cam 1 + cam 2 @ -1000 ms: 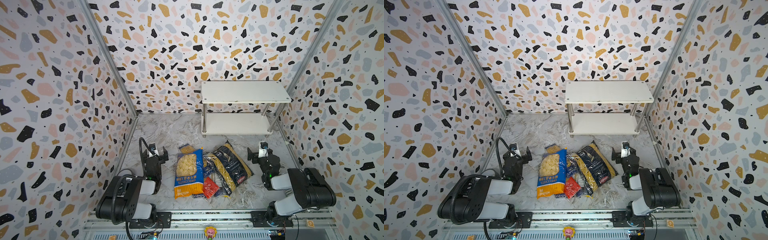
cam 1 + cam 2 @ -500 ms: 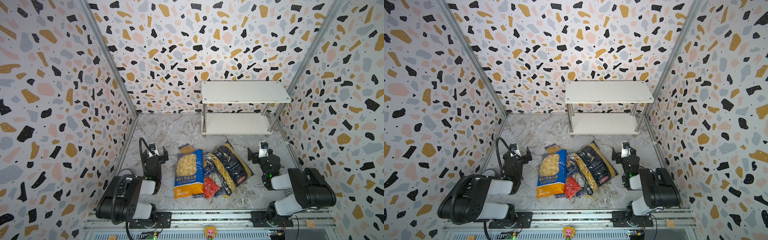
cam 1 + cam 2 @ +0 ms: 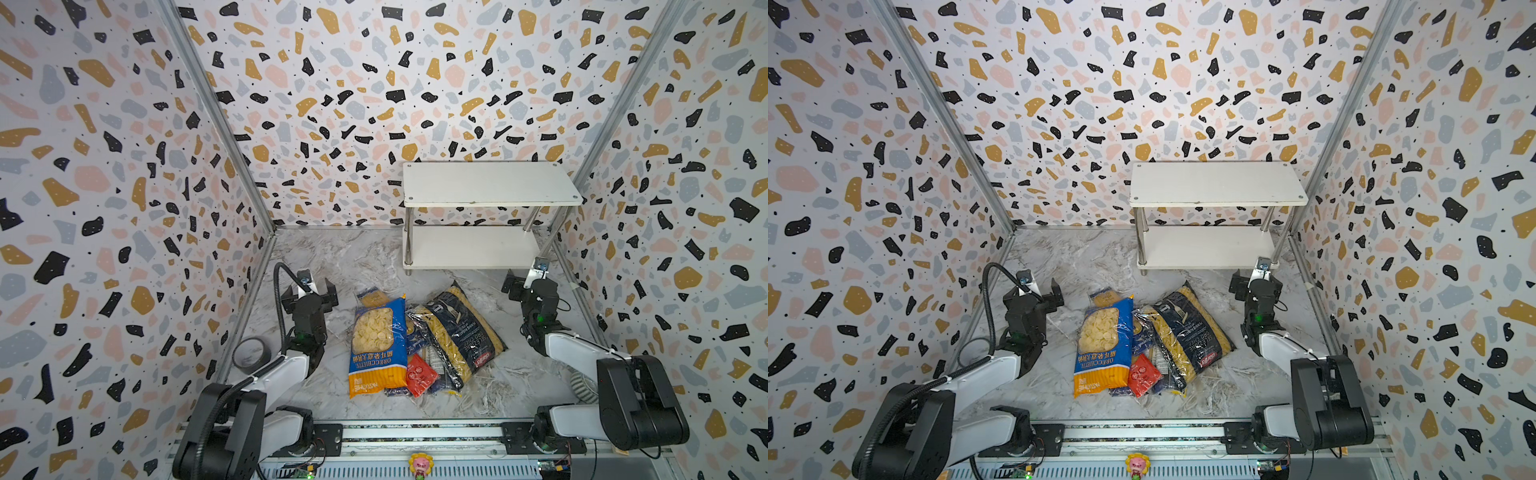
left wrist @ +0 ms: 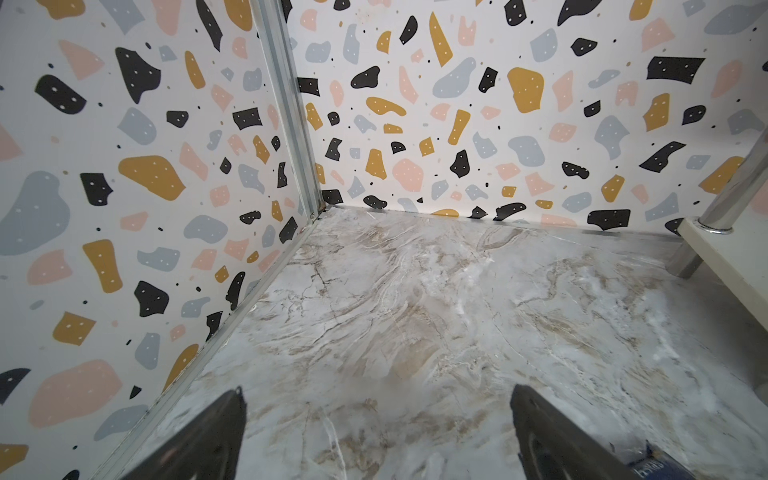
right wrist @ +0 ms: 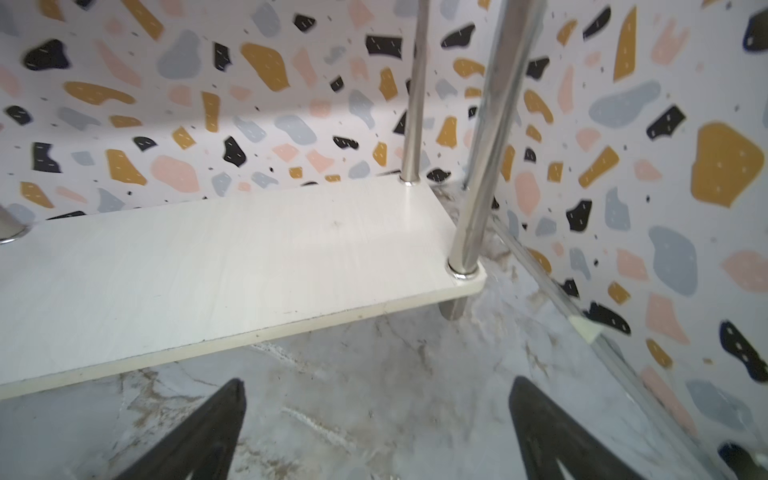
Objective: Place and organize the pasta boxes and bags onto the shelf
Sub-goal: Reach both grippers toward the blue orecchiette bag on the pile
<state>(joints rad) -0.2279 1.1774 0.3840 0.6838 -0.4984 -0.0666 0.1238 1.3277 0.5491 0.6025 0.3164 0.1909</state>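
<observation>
left tool (image 4: 377, 390): spread wide, empty, over marble counter (image 4: 415, 311)
right tool (image 5: 376, 386): spread wide, empty, just before shelf (image 5: 208, 270)
pasta bags (image 3: 376, 340): lying between both, untouched

shelf (image 3: 490, 183): white boards, chrome poles
shells bag (image 3: 376, 345): blue over orange, pale shells
penne bag (image 3: 465, 332): dark navy, yellow penne
tabletop (image 3: 357, 257): grey marble, tan veins
walls (image 3: 374, 83): white, flecked black, mustard, pink, grey
</observation>
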